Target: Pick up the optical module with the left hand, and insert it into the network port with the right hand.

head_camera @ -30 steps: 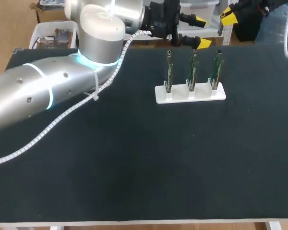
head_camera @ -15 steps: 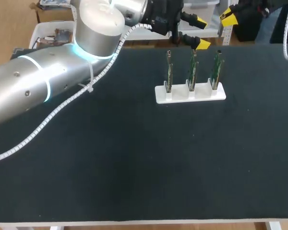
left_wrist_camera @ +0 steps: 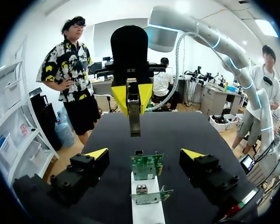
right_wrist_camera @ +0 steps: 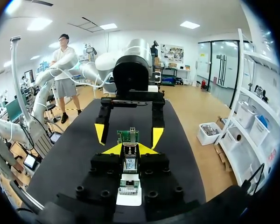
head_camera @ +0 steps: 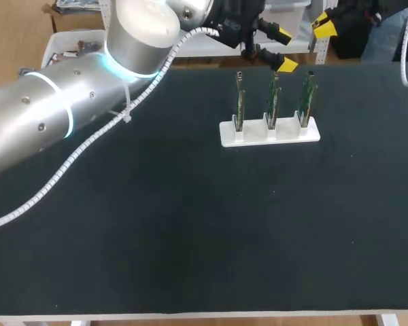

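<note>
Surface [head_camera: 190, 224] carries a white holder [head_camera: 268, 134] near its far edge, with three green boards [head_camera: 273, 102] upright in the slots. Right hand [left_wrist_camera: 132, 95]: yellow tips clamped on the upper end of the optical module [left_wrist_camera: 134, 119], which hangs upright in the air, ahead of the left hand and higher than the boards. Left hand [head_camera: 285, 46]: fingers apart, gripping nothing, near the board tops, facing the right hand.

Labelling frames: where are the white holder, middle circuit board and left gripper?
white holder [head_camera: 272, 138], head view, front wall.
middle circuit board [head_camera: 273, 102], head view, upper green edge.
left gripper [head_camera: 286, 46], head view, midway between its tips.
</note>
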Available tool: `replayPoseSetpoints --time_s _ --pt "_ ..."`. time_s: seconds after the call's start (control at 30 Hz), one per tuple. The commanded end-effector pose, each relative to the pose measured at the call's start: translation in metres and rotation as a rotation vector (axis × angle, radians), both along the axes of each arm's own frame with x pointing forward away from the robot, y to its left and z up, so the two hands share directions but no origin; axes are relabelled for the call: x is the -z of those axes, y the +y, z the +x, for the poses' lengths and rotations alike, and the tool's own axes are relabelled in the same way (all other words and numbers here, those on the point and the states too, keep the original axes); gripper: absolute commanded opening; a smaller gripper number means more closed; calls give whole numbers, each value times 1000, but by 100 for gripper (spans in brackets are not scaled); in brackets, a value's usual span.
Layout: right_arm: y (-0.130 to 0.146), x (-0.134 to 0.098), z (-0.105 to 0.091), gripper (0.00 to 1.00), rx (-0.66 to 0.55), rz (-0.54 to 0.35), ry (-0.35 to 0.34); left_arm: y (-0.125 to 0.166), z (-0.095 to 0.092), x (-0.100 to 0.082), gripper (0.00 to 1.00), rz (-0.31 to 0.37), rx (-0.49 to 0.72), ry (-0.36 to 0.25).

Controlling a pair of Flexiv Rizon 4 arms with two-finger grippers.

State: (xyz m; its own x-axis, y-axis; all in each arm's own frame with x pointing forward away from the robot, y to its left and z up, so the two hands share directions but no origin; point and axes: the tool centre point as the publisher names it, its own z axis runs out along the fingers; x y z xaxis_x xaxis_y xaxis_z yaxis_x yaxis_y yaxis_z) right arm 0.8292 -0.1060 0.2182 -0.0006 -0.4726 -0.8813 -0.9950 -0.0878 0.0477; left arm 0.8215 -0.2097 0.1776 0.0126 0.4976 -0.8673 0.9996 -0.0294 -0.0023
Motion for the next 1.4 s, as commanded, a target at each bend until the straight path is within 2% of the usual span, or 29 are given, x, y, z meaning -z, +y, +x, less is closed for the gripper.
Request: replayPoseSetpoints --time_s 0.03,0.43,0.6,0.8,1.23,1.4 --pt "-1 0 8 0 -647 2 346 3 0 0 100 17 -17 1" --pt "-3 0 7 0 -642 0 349 5 0 2 100 14 -29 5" --pt "-3 0 7 0 -644 -2 349 2 -1 1 100 -4 -15 -21" --pt "-4 3 7 0 -641 -13 349 2 -1 1 100 -4 -15 -21" --pt "-3 18 -4 0 -628 -106 308 2 -1 1 100 -4 -15 -21" --pt "-5 25 -8 0 -571 -122 288 2 -1 1 100 -4 -15 -21"
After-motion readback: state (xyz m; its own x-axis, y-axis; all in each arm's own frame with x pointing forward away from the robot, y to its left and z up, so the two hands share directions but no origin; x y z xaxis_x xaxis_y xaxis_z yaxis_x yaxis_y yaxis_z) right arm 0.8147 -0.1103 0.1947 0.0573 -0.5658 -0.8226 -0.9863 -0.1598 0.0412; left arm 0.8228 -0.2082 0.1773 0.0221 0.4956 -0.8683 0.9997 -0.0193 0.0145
